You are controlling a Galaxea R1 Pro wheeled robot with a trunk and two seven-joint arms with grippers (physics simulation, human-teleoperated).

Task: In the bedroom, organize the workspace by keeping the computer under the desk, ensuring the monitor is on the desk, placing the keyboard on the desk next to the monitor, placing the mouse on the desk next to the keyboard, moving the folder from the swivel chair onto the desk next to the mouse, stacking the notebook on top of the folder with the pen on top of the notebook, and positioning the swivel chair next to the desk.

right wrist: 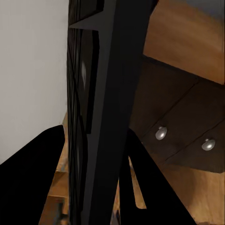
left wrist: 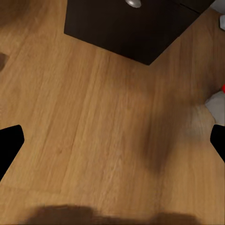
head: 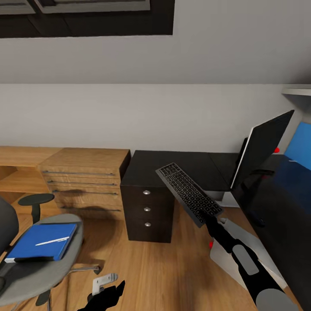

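— Nearest, at the bottom edge of the head view, what is showing?

— Left hand (head: 106, 296) is hanging low over the wooden floor (head: 164, 268). In the left wrist view its fingertips (left wrist: 10, 140) are standing wide apart at either edge, released, touching nothing.

— And the right hand?

— Right hand (head: 206, 216) is reaching up from the lower right of the frame, clenched on the near end of the keyboard (head: 188, 193), which is tilting in the air, keys facing up-left. In the right wrist view the keyboard (right wrist: 101, 112) is sitting edge-on between the fingers (right wrist: 33, 178).

— How is the open room looking?

— Bare floor is lying between the swivel chair (head: 39, 263) at lower left and the dark drawer unit (head: 147, 211) at centre. The surface (head: 194, 166) is running black along the wall, its top bare behind the keyboard. The monitor (head: 261, 149) is standing at the right, screen angled edge-on, a red light beside it.

— The rest?

— The folder (head: 41, 242) is lying on the chair seat with the pen (head: 52, 241) on top. The computer (head: 233, 255) is lying on the floor at lower right, partly behind the right arm. A wooden cabinet (head: 84, 181) is standing just left of the drawer unit.
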